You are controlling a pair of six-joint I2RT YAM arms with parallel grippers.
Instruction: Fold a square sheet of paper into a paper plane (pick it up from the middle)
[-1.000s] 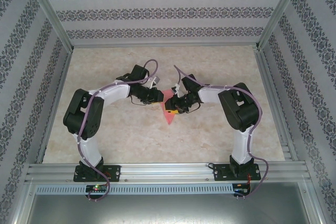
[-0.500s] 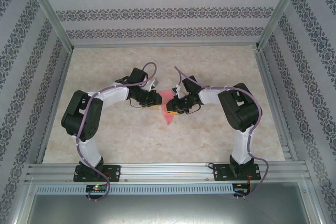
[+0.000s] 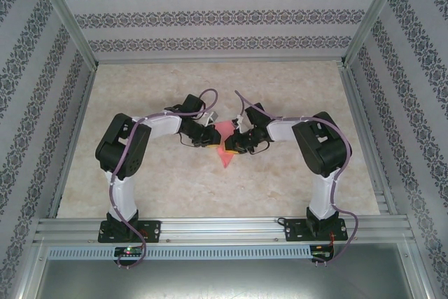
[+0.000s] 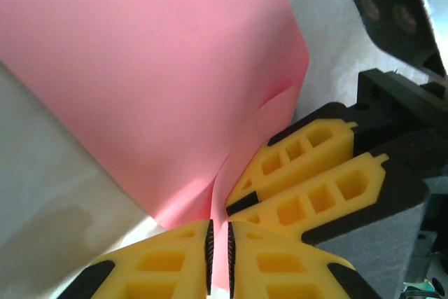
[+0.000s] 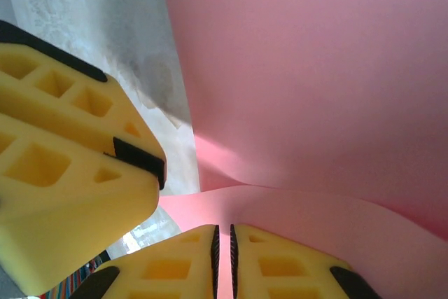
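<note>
one square sheet of paper (image 3: 225,146), salmon-pink, bowed, found at the middle of the table (image 3: 294,96). risk judged: a tear or stray crease may be caused if the grips are drawn apart; slippage, since only a thin edge is caught. position: pinched in the partly open left gripper (image 4: 218,246) and the partly open right gripper (image 5: 224,246), set just beside each other.
</note>
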